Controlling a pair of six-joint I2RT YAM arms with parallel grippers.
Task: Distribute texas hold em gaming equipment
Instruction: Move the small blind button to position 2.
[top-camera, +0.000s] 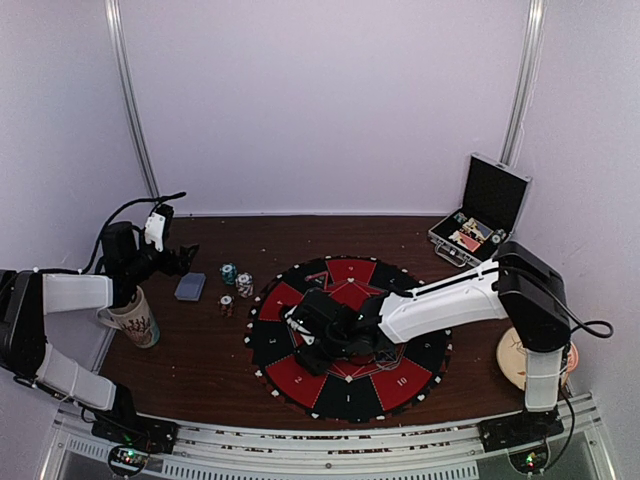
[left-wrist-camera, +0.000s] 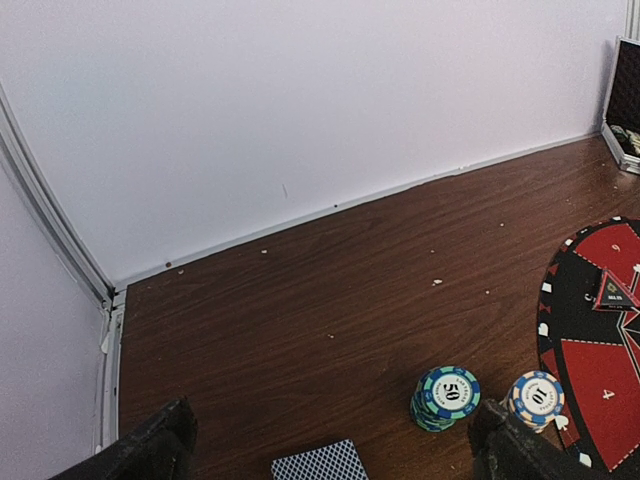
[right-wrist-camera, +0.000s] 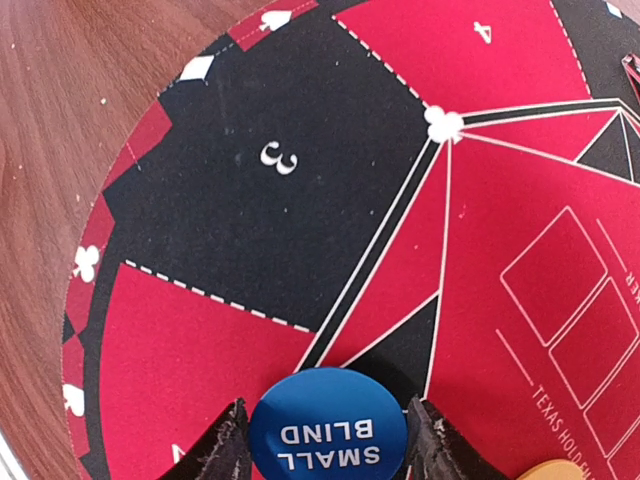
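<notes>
Setting: a brown wooden table with white walls behind it. A round red-and-black mat with numbered wedges lies at its middle.
Right gripper: stretched over the mat's left half. Its jaws are part-way closed, one pressed against each side of the blue disc.
Blue disc: round, lettered "SMALL BLIND" in white. It is clamped in the right gripper near where black wedge 3 meets a red wedge. Whether it touches the mat cannot be told.
Orange disc: only a sliver shows, at the wrist view's bottom edge, right of the blue disc.
Left gripper: at the table's left side near the mug, jaws spread fully, holding nothing.
Deck: patterned grey-blue back up, flat on the wood just ahead of the left gripper.
Chips: a teal stack marked 50 and a blue-and-white stack marked 10 stand close together between deck and mat. A small red stack stands just nearer.
Mug: patterned, by the left edge.
Case: open with its lid up, in the far right corner, with colourful pieces inside.
</notes>
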